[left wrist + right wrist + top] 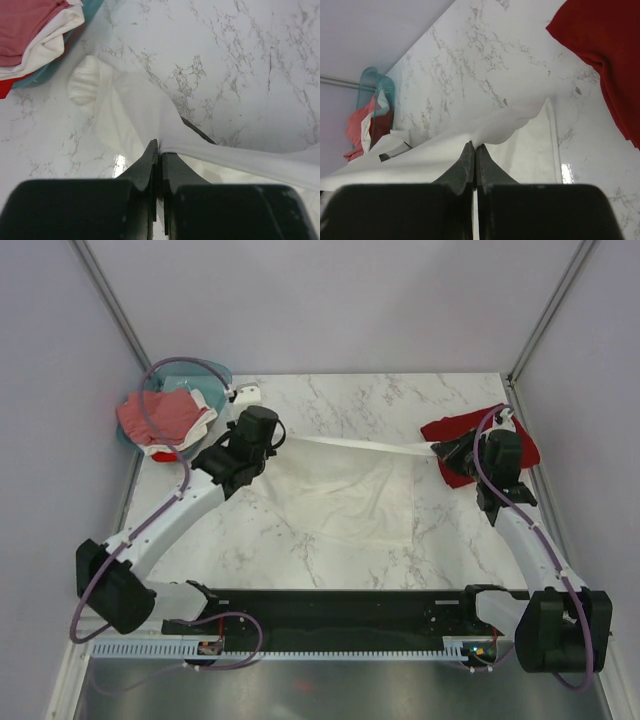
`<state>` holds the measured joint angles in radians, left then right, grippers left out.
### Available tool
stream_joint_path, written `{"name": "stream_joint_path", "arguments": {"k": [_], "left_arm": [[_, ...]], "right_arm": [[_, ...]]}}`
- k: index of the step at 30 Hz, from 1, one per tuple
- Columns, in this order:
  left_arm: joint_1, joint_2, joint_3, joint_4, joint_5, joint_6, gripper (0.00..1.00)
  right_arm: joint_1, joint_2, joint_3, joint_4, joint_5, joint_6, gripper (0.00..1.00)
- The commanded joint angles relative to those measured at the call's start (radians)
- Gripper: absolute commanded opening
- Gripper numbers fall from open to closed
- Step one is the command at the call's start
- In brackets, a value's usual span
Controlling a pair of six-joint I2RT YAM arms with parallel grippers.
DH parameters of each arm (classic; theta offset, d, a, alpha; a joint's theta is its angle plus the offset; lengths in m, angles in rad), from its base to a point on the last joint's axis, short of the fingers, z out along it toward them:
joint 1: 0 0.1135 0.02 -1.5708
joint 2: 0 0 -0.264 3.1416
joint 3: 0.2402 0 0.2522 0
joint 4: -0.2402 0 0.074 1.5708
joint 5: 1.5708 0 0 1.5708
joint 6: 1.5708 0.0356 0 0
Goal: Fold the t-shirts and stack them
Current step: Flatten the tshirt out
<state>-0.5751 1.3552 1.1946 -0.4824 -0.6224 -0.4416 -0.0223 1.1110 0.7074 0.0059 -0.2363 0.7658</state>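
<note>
At the desk's (350,405) far-left corner we see the teal basket (205,368) holding pinkish-red and white tees (150,418); left fingers (142,167) and right fingers (465,162) each clamp the white t-shirt (345,495).

At least four t-shirts (345,495), one basket (214,374)

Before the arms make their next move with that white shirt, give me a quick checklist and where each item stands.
1. Left tool shut on the white t-shirt: ok.
2. Right tool shut on the same shirt: ok.
3. Edge stretched taut between both tools: ok.
4. Rest of the shirt lying smooth on the table: not ok, it looks creased.
5. Dark red t-shirt clear of the right arm: not ok, it lies beneath it.
</note>
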Motion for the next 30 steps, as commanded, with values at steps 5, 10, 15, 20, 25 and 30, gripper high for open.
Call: {"name": "stream_joint_path", "arguments": {"k": [5, 10, 15, 20, 25, 30], "left_arm": [[-0.035, -0.318, 0.095, -0.218, 0.004, -0.086, 0.02], [-0.043, -0.424, 0.339, -0.435, 0.151, -0.075, 0.02], [-0.043, -0.452, 0.681, -0.732, 0.273, -0.055, 0.02], [-0.040, -0.452, 0.829, -0.824, 0.329, -0.054, 0.02], [-0.040, -0.374, 0.849, -0.826, 0.299, -0.031, 0.02], [-0.039, -0.167, 0.887, -0.757, 0.159, 0.044, 0.02]], "right_arm": [[-0.014, -0.241, 0.255, -0.202, 0.075, -0.111, 0.00], [-0.014, -0.370, 0.400, -0.305, 0.017, -0.100, 0.00], [-0.014, -0.485, 0.558, -0.383, 0.011, -0.102, 0.00], [-0.014, -0.537, 0.628, -0.421, 0.049, -0.095, 0.00], [-0.013, -0.467, 0.656, -0.451, 0.075, -0.117, 0.00], [-0.014, -0.337, 0.580, -0.455, 0.164, -0.135, 0.00]]}}
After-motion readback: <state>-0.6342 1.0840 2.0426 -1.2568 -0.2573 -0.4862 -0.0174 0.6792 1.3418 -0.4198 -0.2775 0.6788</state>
